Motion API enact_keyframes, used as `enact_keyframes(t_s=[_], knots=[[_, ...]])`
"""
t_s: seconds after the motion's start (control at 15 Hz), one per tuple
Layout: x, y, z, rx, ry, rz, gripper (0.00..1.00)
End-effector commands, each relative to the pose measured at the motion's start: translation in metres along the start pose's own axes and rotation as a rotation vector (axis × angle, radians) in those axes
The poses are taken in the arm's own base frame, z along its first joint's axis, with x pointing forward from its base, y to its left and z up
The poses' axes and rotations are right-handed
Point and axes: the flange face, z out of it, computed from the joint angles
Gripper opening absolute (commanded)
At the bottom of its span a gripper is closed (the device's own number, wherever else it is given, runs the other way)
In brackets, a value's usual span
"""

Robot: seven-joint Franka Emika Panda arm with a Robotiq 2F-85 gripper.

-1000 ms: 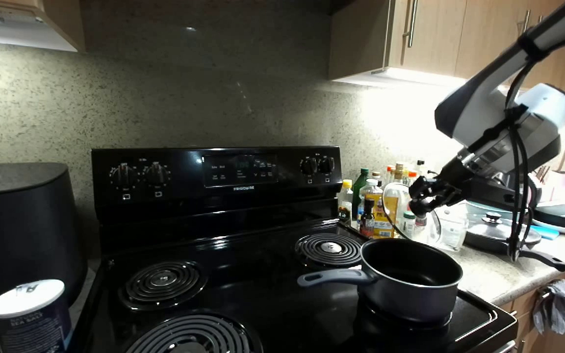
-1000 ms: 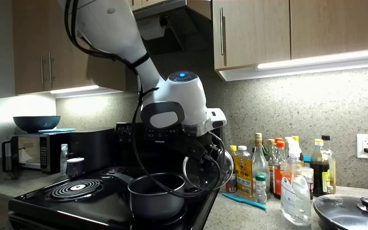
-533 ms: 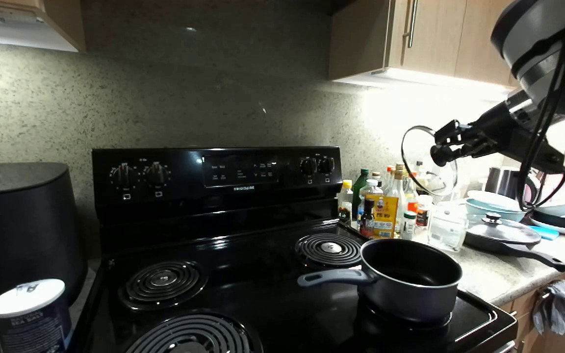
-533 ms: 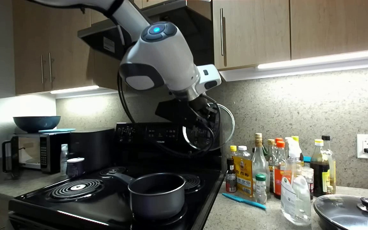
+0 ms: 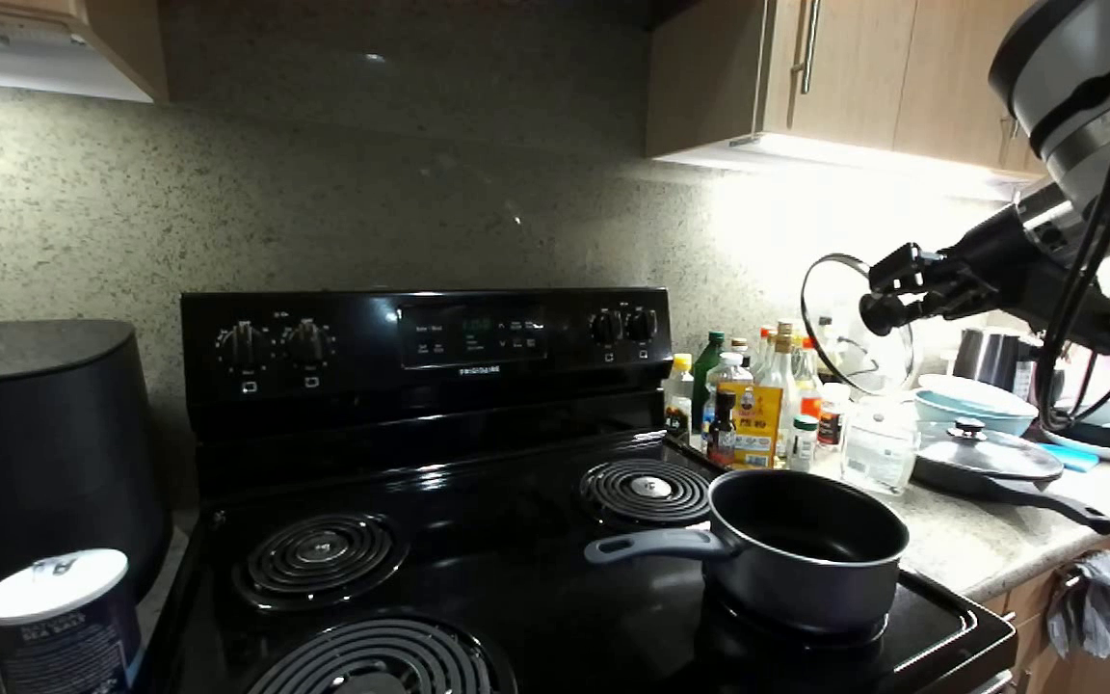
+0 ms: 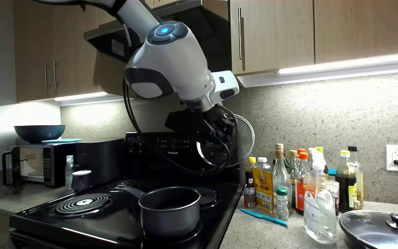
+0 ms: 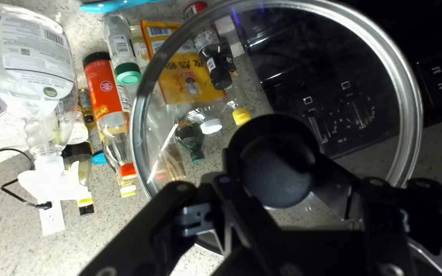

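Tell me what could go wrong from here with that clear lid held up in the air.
The gripper grips only the round black knob, with the lid tilted steeply, so it might twist or slip loose and fall. Bottles show through the lid in the wrist view; if the arm swings down toward them, the rim could knock some over. Slack cables loop below the gripper and might snag on the saucepan if lowered over it.

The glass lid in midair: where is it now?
In an exterior view, the glass lid hangs on the right, its knob between the closed jaws, higher than the saucepan and right of the stove's panel.
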Motion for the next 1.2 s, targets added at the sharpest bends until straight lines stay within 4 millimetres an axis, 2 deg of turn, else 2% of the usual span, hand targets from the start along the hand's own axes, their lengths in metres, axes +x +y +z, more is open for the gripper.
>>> enact_keyframes(t_s=[0.0, 0.27, 0.33, 0.4, 0.67, 0.73, 1.13], knots=[[-0.016, 0.029, 0.007, -0.003, -0.023, 0.06, 0.23], [-0.033, 0.06, 0.015, -0.002, -0.042, 0.176, 0.23], [-0.029, 0.066, 0.018, 0.0, -0.031, 0.22, 0.23], [-0.038, 0.058, 0.018, -0.024, -0.066, 0.186, 0.48], [-0.037, 0.069, 0.021, -0.024, -0.066, 0.218, 0.48], [-0.037, 0.068, 0.021, -0.023, -0.065, 0.218, 0.23], [-0.082, 0.02, 0.035, 0.008, -0.223, -0.028, 0.23]])
